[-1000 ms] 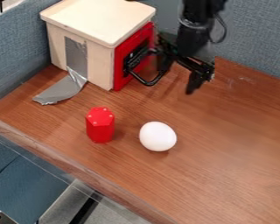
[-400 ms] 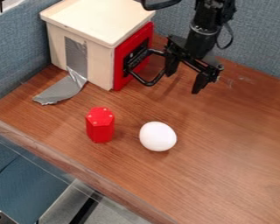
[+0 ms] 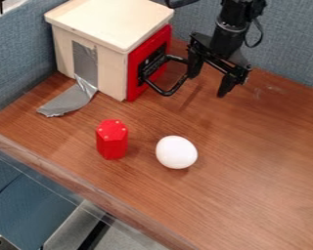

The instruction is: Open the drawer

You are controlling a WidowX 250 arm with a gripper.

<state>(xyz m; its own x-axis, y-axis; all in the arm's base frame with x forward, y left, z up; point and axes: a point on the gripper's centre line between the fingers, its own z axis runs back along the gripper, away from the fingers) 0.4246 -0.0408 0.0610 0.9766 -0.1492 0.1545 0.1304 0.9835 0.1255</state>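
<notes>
The black gripper (image 3: pixel 208 84) hangs at the upper middle of the camera view with its two fingers spread wide. Its finger on the left in the view is right by the outer end of the black drawer handle (image 3: pixel 166 93); whether they touch, I cannot tell. That handle sticks out from the red drawer front (image 3: pixel 134 73) on the right side of a pale wooden box (image 3: pixel 97 63). The red front lies flush against the box, so the drawer looks closed.
A red hexagonal block (image 3: pixel 112 139) stands in front of the box, with a white egg-shaped object (image 3: pixel 176 152) to its right. Grey tape (image 3: pixel 71 100) runs from the box onto the table (image 3: pixel 251 171). Blue-grey partitions (image 3: pixel 290 44) rise behind and at left.
The gripper has shifted a little to the right and away from the red front, and its far finger has risen slightly lately. Box, drawer, block and white object have stayed put.
</notes>
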